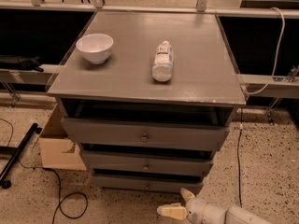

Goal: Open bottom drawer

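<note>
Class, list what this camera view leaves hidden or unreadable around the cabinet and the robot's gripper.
- Bottom drawer: contents hidden behind its front and the middle drawer.
- Gripper, open, low right of the drawer's knob, apart from it: its arm is cut off by the bottom edge.
- Bottle: label print too small to read.
- Cardboard box: partly hidden by the cabinet.

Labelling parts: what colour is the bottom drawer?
Grey bottom drawer, camera view; end effector low, before its right half.

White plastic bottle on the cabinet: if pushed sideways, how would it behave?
The white plastic bottle lies on its side, so it probably rolls; small, so likely light. The open gripper sits low, near the grey bottom drawer.
</note>
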Action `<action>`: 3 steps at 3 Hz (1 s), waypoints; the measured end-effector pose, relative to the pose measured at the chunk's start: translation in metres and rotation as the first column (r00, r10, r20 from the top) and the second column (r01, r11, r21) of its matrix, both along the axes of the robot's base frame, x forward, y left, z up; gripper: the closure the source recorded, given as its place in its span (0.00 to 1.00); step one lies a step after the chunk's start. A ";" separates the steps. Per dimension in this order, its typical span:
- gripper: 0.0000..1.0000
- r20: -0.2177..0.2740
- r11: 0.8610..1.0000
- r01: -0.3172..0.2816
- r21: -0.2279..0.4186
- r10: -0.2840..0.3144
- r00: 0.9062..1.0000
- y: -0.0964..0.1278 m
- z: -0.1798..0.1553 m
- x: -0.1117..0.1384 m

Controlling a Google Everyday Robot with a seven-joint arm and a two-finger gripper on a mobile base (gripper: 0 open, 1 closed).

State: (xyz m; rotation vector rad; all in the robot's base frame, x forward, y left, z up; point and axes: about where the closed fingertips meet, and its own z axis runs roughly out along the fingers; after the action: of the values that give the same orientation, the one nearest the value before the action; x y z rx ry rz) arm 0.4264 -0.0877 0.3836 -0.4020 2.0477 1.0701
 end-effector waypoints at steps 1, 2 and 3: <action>0.00 -0.060 1.000 0.001 0.013 0.000 0.998 0.001 -0.030 -0.007; 0.00 -0.117 1.000 0.014 0.022 -0.011 0.993 0.000 -0.062 -0.017; 0.00 -0.124 1.000 0.015 0.023 -0.012 0.992 0.000 -0.067 -0.019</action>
State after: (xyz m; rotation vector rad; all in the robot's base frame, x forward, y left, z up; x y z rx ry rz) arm 0.4072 -0.0875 0.3171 -0.3163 2.1409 1.1354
